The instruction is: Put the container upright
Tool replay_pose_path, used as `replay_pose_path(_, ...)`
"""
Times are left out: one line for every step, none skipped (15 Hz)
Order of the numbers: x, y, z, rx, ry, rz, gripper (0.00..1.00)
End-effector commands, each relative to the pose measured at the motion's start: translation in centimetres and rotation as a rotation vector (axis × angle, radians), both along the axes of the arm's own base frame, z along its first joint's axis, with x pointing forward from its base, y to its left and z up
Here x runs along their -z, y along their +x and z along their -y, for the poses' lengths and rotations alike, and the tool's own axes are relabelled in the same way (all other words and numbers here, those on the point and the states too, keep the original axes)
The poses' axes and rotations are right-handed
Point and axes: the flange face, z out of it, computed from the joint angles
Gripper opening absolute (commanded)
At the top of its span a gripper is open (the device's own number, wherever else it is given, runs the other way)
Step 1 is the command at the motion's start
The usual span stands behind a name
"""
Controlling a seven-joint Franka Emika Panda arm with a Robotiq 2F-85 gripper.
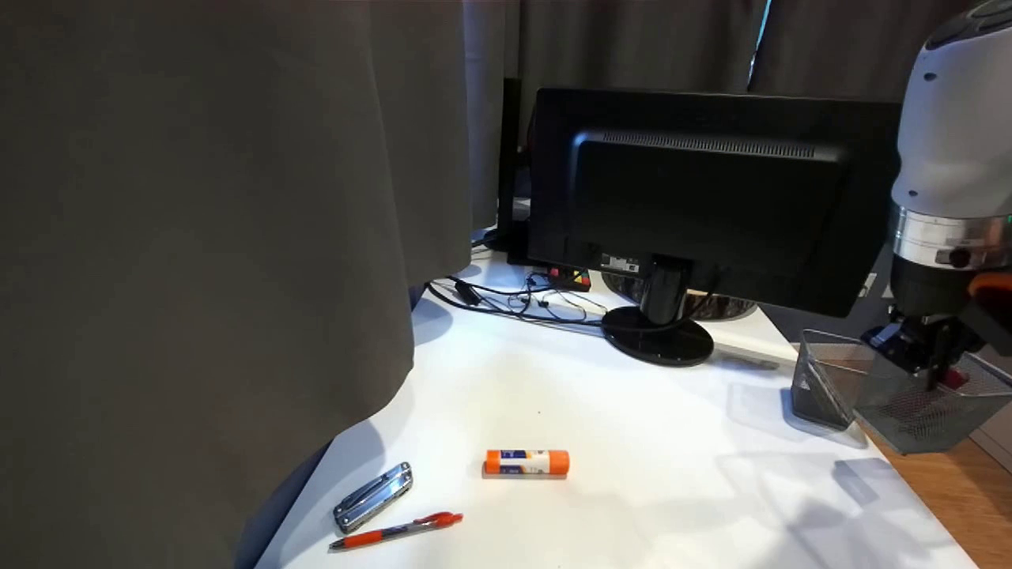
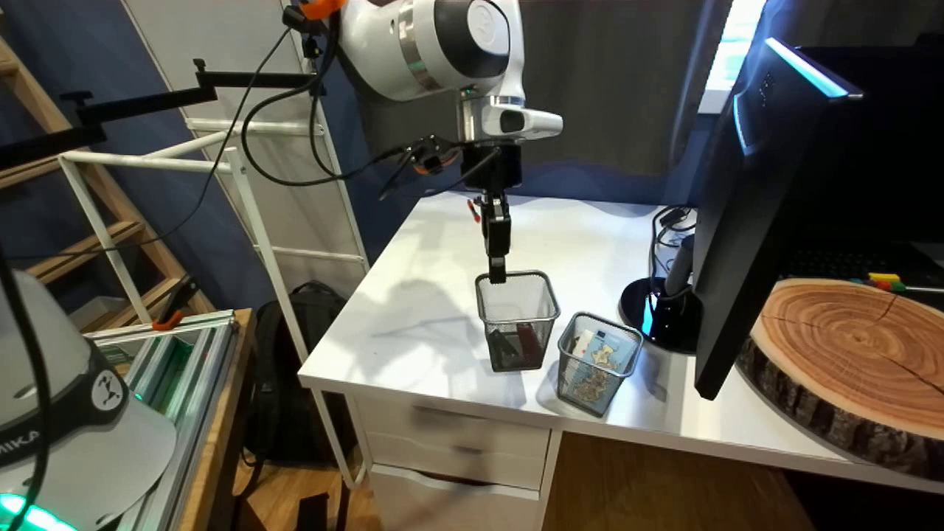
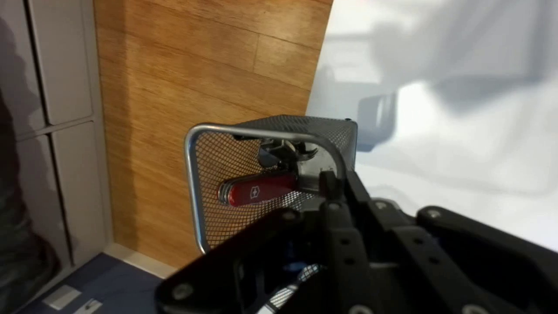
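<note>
The container (image 2: 543,316) is a grey see-through mesh holder with a square metal rim. It hangs upright or nearly so in the air, its opening upward; in an exterior view (image 1: 897,423) it shows against the floor past the table edge. My gripper (image 2: 498,269) points down with its fingers shut on the rim; it also shows in an exterior view (image 1: 937,375). In the wrist view the fingertips (image 3: 338,185) pinch one side of the container's rim (image 3: 190,170). A red pocketknife (image 3: 263,188) and a dark metal tool (image 3: 283,150) lie inside.
A similar mesh cup (image 2: 596,376) holding cards stands by the table's edge, close beside the container. A monitor (image 2: 767,214) and a wood slab (image 2: 859,339) are nearby. A glue stick (image 1: 527,462), a pen (image 1: 395,531) and a multitool (image 1: 373,496) lie on the white table (image 1: 632,411).
</note>
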Motion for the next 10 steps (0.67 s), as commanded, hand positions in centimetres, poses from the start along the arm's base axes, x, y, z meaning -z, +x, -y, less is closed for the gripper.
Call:
replay_pose_path(-0.2,0.0,-1.5,0.145,-0.107,0.088,0.02)
replay_pose_path(0.1,0.2,-2.2,0.198,-0.114,0.108,0.02)
replay_pose_path(0.4,0.3,-2.9,0.245,-0.105,0.12,0.02)
replay_pose_path(0.8,0.4,-4.1,0.27,-0.069,0.122,0.02)
replay_pose_path(0.9,0.6,-5.2,0.285,-0.043,0.132,0.02)
replay_pose_path(0.7,-0.3,-3.2,0.234,-0.064,0.11,0.02)
replay_pose_path(0.9,-0.2,-3.8,0.233,-0.061,0.11,0.06)
replay_pose_path(1.2,-0.3,-3.9,0.231,-0.063,0.106,0.06)
replay_pose_path(1.3,-0.3,-3.7,0.233,-0.064,0.103,0.02)
replay_pose_path(1.4,0.2,-3.7,0.228,-0.042,0.113,0.02)
